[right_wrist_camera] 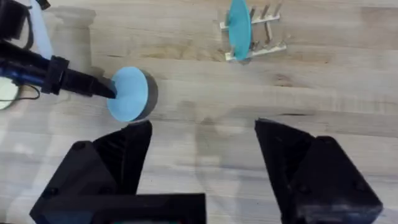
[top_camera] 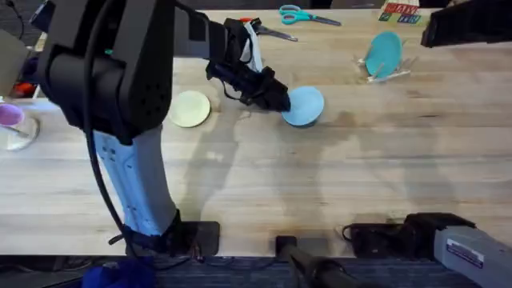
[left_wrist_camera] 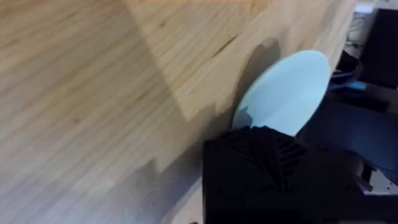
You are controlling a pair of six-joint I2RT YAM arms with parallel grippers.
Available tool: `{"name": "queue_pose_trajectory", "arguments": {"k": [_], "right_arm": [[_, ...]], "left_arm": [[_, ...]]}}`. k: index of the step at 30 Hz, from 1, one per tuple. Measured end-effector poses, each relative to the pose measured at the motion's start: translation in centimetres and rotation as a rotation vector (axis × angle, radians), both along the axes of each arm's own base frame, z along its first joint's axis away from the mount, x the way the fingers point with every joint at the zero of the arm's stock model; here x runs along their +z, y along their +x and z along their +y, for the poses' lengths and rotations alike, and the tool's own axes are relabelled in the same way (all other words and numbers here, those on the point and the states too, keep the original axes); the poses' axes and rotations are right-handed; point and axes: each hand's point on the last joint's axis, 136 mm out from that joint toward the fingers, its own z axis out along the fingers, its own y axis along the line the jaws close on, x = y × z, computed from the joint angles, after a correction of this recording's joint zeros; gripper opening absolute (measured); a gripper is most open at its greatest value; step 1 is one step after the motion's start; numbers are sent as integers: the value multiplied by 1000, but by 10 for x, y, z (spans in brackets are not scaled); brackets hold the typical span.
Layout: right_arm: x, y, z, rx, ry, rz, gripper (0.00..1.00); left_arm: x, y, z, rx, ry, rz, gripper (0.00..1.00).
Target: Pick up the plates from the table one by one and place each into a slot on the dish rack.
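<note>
- While the left tool (top_camera: 276, 98) reaches to the middle of the bench (top_camera: 320, 184), wide bare wood lies open toward 6 o'clock of it in the overhead view, down to the near edge where the arm bases stand.
- Toward 12 o'clock, at the far edge, lie scissors (top_camera: 300, 14) with teal handles and a red card (top_camera: 398, 11); at 9 o'clock, near the left edge, stands a clear cup (top_camera: 14, 126) with something purple in it.
- The dish rack (top_camera: 384, 72) stands at about 2 o'clock from the left tool, well apart, and a darker teal plate (top_camera: 382, 54) already stands upright in it.
- The pale yellow plate (top_camera: 190, 108) lies flat on the bench at 9 o'clock from the left tool, near but not touching.
- The light blue plate (top_camera: 306, 106) sits at 3 o'clock, right at the tip of the left tool, which is clenched on its rim; in the right wrist view the plate (right_wrist_camera: 129, 93) is tilted up on its edge, a shadow behind it.
- In the left wrist view the blue plate (left_wrist_camera: 286, 93) rises just past the black finger (left_wrist_camera: 267, 168).
- The right tool (right_wrist_camera: 202, 168) hangs released, its fingers wide apart, well short of the plate and the rack (right_wrist_camera: 255, 37).
</note>
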Motion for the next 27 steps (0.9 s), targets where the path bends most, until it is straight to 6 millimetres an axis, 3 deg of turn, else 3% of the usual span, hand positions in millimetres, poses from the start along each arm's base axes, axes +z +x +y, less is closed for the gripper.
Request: {"name": "queue_pose_trajectory", "arguments": {"k": [17, 27], "right_arm": [[-9, -7, 0, 2, 2, 53, 995], [-47, 19, 20, 66, 100, 213, 995]], "left_arm": [[-2, 0, -5, 0, -54, 50, 42], [-2, 0, -5, 0, -54, 50, 42]]}}
